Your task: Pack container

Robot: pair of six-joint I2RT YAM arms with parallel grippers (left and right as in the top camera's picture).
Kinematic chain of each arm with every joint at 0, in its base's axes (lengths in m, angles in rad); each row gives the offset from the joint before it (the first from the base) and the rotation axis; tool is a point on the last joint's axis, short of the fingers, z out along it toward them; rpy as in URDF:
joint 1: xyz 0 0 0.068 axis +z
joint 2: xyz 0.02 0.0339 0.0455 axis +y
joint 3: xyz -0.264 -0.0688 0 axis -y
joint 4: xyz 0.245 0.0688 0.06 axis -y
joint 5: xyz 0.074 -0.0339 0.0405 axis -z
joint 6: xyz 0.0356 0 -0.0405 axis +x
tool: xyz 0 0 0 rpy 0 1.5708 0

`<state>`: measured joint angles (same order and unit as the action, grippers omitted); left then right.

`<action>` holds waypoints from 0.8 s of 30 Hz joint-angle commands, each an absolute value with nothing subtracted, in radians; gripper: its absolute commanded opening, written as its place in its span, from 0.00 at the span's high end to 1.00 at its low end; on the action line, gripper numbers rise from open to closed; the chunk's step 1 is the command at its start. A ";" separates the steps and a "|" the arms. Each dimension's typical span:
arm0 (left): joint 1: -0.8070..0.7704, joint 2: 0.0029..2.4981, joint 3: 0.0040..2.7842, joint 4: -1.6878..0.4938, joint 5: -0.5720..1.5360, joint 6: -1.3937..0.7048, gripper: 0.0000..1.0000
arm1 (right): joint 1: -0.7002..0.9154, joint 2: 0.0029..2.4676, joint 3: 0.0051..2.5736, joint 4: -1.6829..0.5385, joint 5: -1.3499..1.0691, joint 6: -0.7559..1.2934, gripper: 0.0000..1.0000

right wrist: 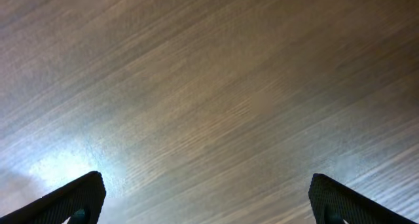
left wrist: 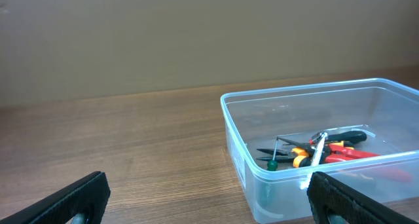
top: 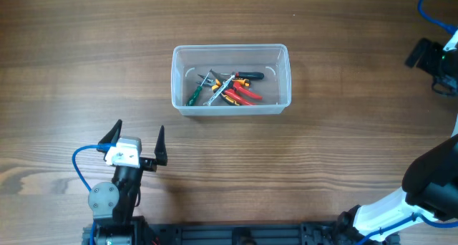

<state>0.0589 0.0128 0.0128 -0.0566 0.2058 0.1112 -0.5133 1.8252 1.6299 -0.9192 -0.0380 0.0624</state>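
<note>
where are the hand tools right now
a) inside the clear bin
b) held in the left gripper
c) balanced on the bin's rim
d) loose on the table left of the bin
a: the red and yellow handled tools lie piled on the floor of the clear container, inside its walls.

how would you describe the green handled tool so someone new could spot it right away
On the wooden table stands one clear plastic container, upper middle in the overhead view. Inside lies a heap of hand tools, and the green-handled tool sits at its left end. It is the only green one; the rest have red, orange or black handles.
</note>
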 commanded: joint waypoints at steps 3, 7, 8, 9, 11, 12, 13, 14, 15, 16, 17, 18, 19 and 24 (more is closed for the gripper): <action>0.052 0.005 0.006 -0.057 0.200 0.123 0.00 | -0.505 1.699 1.628 -0.820 -0.054 0.057 0.00; 0.052 0.005 0.006 -0.057 0.200 0.123 0.00 | -0.471 1.581 1.628 -0.743 -0.052 0.052 0.00; 0.052 0.005 0.006 -0.057 0.200 0.123 0.00 | -0.460 1.554 1.628 -0.725 -0.052 0.053 0.00; 0.052 0.005 0.006 -0.057 0.200 0.123 0.00 | -0.442 1.520 1.628 -0.707 -0.052 0.053 0.00; 0.052 0.005 0.006 -0.057 0.200 0.123 0.00 | -0.403 1.469 1.628 -0.686 -0.048 0.052 0.00; 0.052 0.005 0.006 -0.057 0.200 0.123 0.00 | -0.374 1.440 1.628 -0.677 -0.040 0.052 0.00; 0.052 0.005 0.006 -0.057 0.200 0.123 0.00 | -0.350 1.419 1.628 -0.666 -0.033 0.052 0.00; 0.052 0.005 0.006 -0.057 0.200 0.123 0.00 | -0.325 1.398 1.628 -0.655 -0.022 0.053 0.00; 0.052 0.005 0.006 -0.057 0.200 0.123 0.00 | -0.300 1.378 1.628 -0.644 -0.009 0.052 0.00; 0.052 0.005 0.006 -0.057 0.200 0.123 0.00 | -0.269 1.353 1.628 -0.631 0.011 0.052 0.00; 0.052 0.005 0.006 -0.057 0.200 0.123 0.00 | -0.250 1.338 1.627 -0.623 0.025 0.052 0.00; 0.052 0.005 0.006 -0.057 0.200 0.123 0.00 | -0.220 1.314 1.627 -0.609 0.042 0.052 0.00; 0.052 0.005 0.006 -0.057 0.200 0.123 0.00 | -0.197 1.297 1.627 -0.599 0.054 0.053 0.00; 0.052 0.005 0.006 -0.057 0.200 0.123 0.00 | -0.105 1.213 1.625 -0.584 0.068 0.052 0.00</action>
<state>0.0589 0.0128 0.0128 -0.0566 0.2058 0.1112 -0.1505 1.2770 1.6238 -0.5896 0.0277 0.0586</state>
